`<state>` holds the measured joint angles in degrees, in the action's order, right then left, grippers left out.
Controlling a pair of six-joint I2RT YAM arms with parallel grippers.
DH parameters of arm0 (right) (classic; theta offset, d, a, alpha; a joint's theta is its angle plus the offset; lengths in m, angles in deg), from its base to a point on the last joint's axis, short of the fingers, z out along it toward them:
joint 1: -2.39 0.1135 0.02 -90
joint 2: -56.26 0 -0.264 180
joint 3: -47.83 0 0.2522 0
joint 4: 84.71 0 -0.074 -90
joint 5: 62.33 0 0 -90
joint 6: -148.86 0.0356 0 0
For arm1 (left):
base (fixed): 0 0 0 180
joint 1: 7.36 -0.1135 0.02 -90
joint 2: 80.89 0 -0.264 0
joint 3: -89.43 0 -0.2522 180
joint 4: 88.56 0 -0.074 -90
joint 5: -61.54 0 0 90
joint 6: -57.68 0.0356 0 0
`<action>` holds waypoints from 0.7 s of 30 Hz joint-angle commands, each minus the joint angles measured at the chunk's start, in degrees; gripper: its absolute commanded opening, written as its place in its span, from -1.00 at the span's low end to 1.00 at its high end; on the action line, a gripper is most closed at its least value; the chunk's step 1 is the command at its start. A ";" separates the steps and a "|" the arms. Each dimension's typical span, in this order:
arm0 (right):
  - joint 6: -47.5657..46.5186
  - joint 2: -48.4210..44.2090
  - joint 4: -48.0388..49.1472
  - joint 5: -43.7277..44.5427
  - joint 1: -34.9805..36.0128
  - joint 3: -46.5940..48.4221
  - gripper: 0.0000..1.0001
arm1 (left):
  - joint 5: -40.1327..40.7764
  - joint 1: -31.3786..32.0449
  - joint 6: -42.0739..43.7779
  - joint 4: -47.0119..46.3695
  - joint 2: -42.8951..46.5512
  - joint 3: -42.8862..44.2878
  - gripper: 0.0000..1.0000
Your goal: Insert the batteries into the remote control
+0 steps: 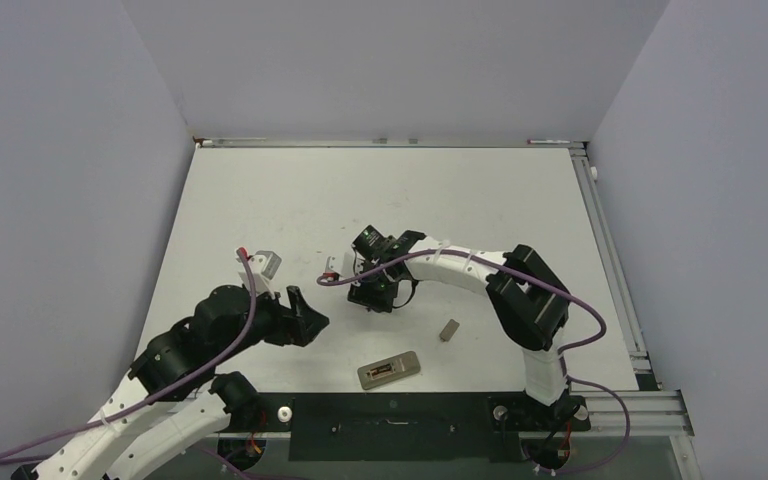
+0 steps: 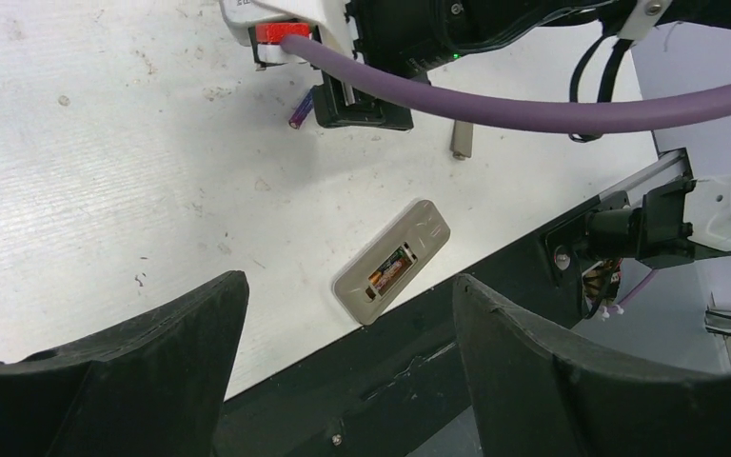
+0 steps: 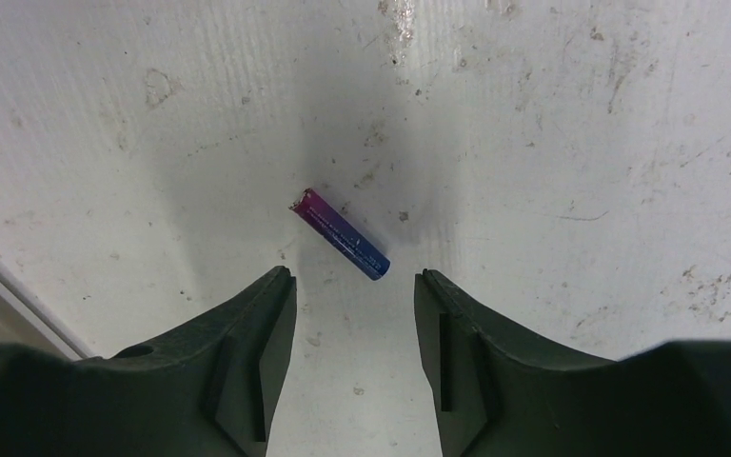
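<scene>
The remote control (image 1: 407, 364) lies back-up near the table's front edge, also in the left wrist view (image 2: 425, 228). The brownish-gold battery (image 2: 389, 269) sits in its open recess. The purple-blue battery (image 3: 340, 233) lies loose on the table just ahead of my right gripper's fingertips; it shows beside that gripper in the left wrist view (image 2: 298, 112) but I cannot make it out in the top view. My right gripper (image 3: 354, 274) is open and empty, low over the table mid-centre (image 1: 370, 297). My left gripper (image 1: 305, 315) is open and empty, left of the remote (image 2: 350, 281).
A small grey piece that looks like the battery cover (image 1: 449, 330) lies on the table right of the right gripper, also in the left wrist view (image 2: 459, 139). The black front rail (image 1: 390, 415) runs just below the remote.
</scene>
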<state>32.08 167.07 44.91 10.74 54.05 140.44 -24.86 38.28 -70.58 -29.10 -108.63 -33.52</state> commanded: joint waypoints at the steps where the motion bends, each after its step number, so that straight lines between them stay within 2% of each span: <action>1: -2.35 1.60 -0.42 -1.69 -0.24 3.35 -0.04 | -0.42 -0.24 1.16 -0.49 1.41 1.39 0.53; 13: -1.51 3.63 -0.20 -0.88 0.35 1.92 -0.21 | 0.11 -0.21 0.93 -0.96 2.24 0.84 0.57; 21: -0.20 3.48 1.15 0.40 1.56 -1.48 -0.50 | 0.51 -0.21 0.66 -1.15 2.31 0.66 0.58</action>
<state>31.44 170.80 44.60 10.26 54.62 141.79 -24.82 38.28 -70.55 -29.10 -107.13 -33.52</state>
